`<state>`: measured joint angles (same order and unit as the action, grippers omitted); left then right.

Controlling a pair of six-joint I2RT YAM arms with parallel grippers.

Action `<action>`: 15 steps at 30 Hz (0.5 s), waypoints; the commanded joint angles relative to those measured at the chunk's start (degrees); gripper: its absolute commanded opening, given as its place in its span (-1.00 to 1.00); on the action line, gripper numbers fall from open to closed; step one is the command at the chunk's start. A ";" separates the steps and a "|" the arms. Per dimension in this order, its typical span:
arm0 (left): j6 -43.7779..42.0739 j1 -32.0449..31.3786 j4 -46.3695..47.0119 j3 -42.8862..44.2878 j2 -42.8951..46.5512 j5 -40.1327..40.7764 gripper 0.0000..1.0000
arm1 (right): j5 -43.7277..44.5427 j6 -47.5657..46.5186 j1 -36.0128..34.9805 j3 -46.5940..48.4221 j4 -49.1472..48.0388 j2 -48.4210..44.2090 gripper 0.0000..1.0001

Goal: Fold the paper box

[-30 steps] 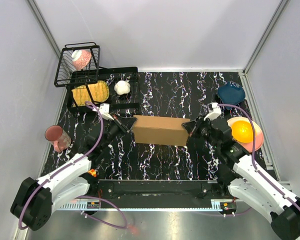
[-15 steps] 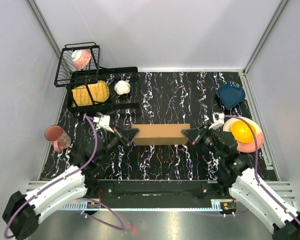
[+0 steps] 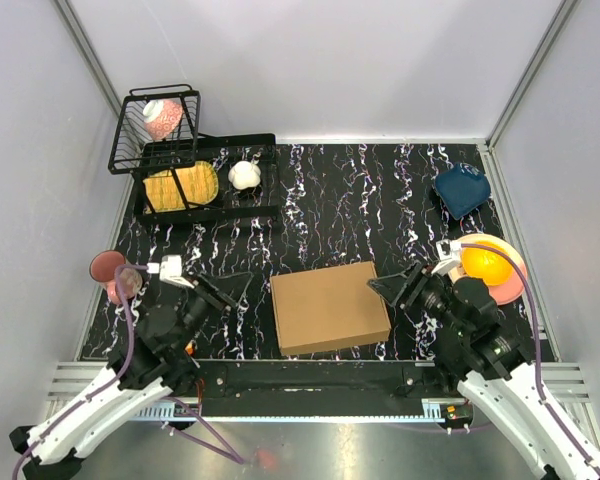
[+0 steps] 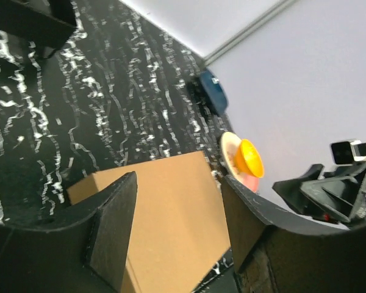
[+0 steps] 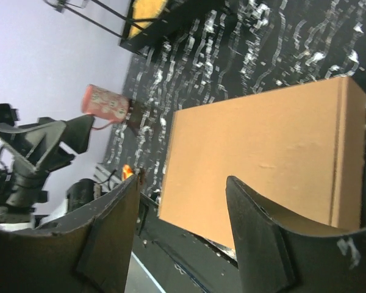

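Observation:
The paper box [image 3: 330,307] is a plain brown cardboard box, folded shut and lying flat on the black marbled table near its front edge. The same box fills the lower middle of the left wrist view [image 4: 165,207] and most of the right wrist view [image 5: 262,165]. My left gripper [image 3: 230,287] hovers open to the left of the box, apart from it, with nothing between its fingers [image 4: 113,229]. On the box's right side my right gripper [image 3: 388,290] is open too, clear of the cardboard, its fingers [image 5: 259,235] empty.
A black wire rack [image 3: 195,180] at the back left holds a yellow sponge-like item [image 3: 180,186] and a white object [image 3: 244,175]. A pink cup [image 3: 110,272] stands at the left edge. A blue dish [image 3: 462,190] and an orange bowl on a pink plate [image 3: 488,264] sit at the right.
Both grippers let go of the box ends and opened, pulling back toward the near edge. The box, held upright on edge before, now lies flat on the table.

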<state>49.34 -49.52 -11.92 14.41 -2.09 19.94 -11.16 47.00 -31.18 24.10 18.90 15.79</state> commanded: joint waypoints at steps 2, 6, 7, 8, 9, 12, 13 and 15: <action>2.59 0.03 -5.57 2.99 -14.06 3.44 0.22 | 7.02 -1.13 -0.02 0.87 6.59 5.21 0.30; 6.81 0.03 -4.96 2.99 -28.81 0.28 0.22 | 10.62 -0.16 -0.11 0.07 9.57 9.86 0.29; 7.43 0.03 -4.34 2.90 -30.85 -0.51 0.22 | 12.72 0.80 -0.11 -0.01 11.67 10.74 0.30; 8.13 -0.05 -4.60 3.16 -32.70 -1.39 0.23 | 12.22 0.81 -0.11 -0.36 10.91 11.45 0.30; 8.83 -0.05 -4.60 3.25 -34.28 -2.01 0.25 | 11.86 1.16 -0.02 -0.45 10.29 13.80 0.30; 8.93 -0.05 -2.33 2.73 -38.34 -5.52 0.27 | 14.41 1.34 -0.11 1.47 10.90 21.19 0.34; 9.10 -0.05 0.12 2.11 -38.34 -6.49 0.28 | 15.19 1.34 -0.20 2.35 10.73 23.12 0.35; 9.37 -0.14 4.08 -0.61 -38.43 -9.91 0.28 | 14.85 0.38 -0.11 2.53 8.72 28.23 0.35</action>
<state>56.93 -49.52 -16.23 16.19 -40.40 16.71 0.54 47.68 -31.18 24.18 29.02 37.01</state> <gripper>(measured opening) 0.637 0.671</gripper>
